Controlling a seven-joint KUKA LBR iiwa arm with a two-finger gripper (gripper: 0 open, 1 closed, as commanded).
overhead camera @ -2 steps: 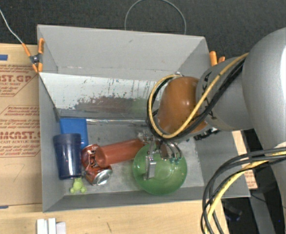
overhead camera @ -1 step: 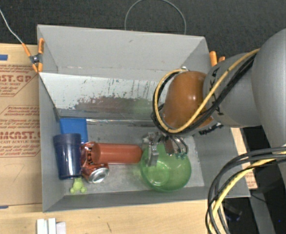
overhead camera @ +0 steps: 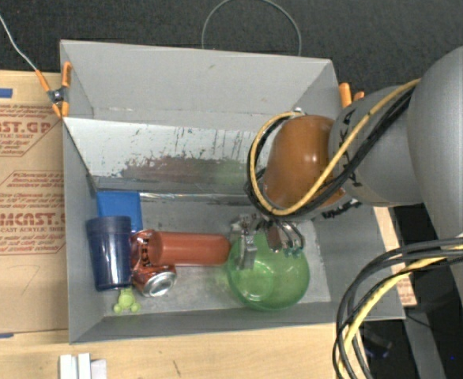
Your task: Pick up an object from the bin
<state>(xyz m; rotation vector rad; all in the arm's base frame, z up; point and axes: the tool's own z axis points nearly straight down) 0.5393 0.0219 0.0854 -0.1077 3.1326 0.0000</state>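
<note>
My gripper hangs low at the bin's front right, under the orange wrist cover, open. Its fingers stand apart over the upper rim of a translucent green round bowl, the left fingertip reaching down onto the bowl's left side. Nothing shows between the fingers. Just left of the bowl lies a red-orange cylinder on its side, its right end close to the left finger.
A crushed red drink can lies at the cylinder's left end. Further left a dark blue cup lies beside a flat blue piece. A small lime-green thing sits by the front wall.
</note>
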